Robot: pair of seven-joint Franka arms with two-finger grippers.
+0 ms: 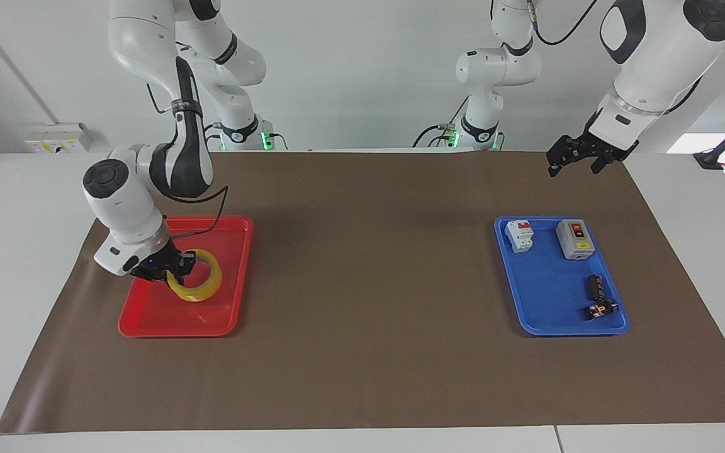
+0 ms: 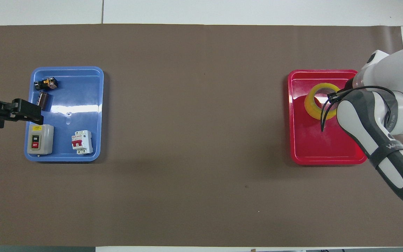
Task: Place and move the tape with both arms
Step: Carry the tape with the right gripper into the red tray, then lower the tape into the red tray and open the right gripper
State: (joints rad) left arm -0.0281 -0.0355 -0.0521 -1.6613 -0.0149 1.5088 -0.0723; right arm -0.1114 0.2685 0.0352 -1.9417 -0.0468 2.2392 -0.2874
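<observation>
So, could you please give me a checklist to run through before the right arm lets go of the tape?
1. Right gripper shut on the tape: ok.
2. Tape over the red tray, inside its rim: ok in both views.
3. Tape resting on the tray floor: cannot tell; it is tilted and looks low.
4. Landing spot free of other things: ok, the red tray holds nothing else.
5. Left gripper out of the way: ok, it waits above the mat's edge by the blue tray.
6. Cable on the right arm free of the tape: cannot tell, it hangs close in the overhead view.
</observation>
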